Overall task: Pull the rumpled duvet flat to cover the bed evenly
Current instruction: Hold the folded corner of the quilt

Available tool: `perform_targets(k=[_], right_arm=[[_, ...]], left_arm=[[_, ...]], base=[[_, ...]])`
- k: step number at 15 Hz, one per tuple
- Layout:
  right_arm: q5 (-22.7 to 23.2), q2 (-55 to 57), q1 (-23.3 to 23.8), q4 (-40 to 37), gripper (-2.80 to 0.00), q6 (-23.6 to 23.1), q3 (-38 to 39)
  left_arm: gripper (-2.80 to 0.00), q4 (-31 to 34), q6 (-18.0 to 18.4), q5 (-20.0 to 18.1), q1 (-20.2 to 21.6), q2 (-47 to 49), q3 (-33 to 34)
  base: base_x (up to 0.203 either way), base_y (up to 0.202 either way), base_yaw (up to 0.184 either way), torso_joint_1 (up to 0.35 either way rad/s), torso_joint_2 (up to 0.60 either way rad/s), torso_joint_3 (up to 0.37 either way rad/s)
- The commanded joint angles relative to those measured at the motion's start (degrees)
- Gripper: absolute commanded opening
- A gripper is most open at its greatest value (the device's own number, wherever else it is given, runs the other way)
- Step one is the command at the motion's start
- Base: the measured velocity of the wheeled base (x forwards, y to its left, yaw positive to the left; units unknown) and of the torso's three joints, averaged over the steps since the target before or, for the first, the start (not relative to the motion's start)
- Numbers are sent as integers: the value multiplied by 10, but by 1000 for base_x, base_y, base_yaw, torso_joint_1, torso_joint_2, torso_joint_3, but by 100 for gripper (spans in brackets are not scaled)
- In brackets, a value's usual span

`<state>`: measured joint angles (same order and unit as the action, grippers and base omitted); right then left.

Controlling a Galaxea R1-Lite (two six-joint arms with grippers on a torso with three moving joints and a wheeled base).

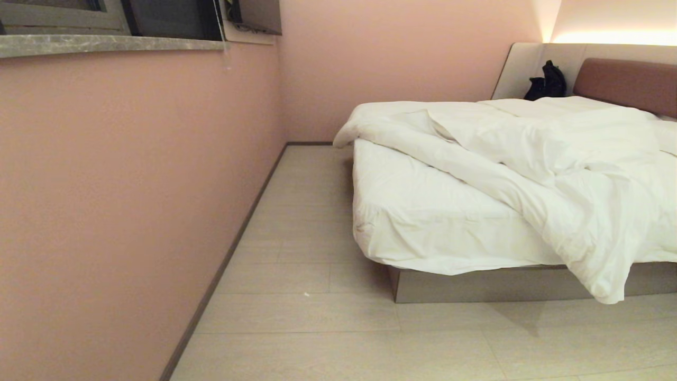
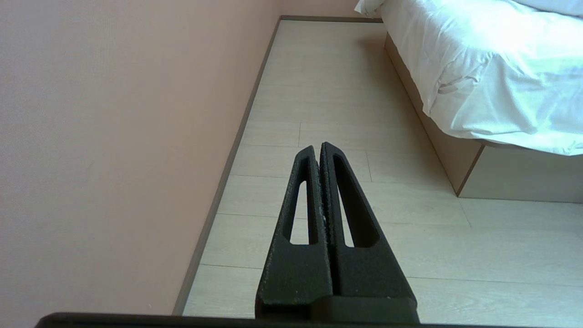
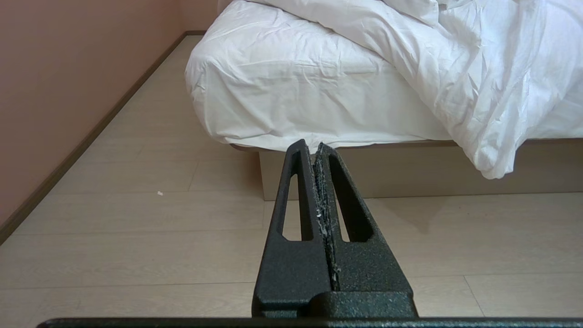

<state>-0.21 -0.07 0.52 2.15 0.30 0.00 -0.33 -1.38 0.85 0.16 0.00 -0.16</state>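
Note:
The puffy white duvet lies rumpled and slanted across the bed. It leaves the near left corner of the white mattress sheet bare, and one corner hangs over the foot toward the floor. In the right wrist view the duvet droops past the grey-beige base. My left gripper is shut and empty, high over the floor beside the wall. My right gripper is shut and empty, pointing at the bed's foot from a short way off. Neither arm shows in the head view.
A pink wall with a dark skirting board runs along the left, leaving a floor aisle beside the bed. A black bag sits by the reddish-brown headboard. A stone window ledge juts out at upper left.

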Motion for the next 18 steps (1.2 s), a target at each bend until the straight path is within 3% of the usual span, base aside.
perform_targets(k=[1,18], right_arm=[[0,1,0,0,-280,0,0],[0,1,0,0,-280,0,0]], left_arm=[[-280,0,0,0,0,0,0],[-280,1,-4,1,0,0,1]], base=[[0,0,0,0,0,0],[0,0,0,0,0,0]])
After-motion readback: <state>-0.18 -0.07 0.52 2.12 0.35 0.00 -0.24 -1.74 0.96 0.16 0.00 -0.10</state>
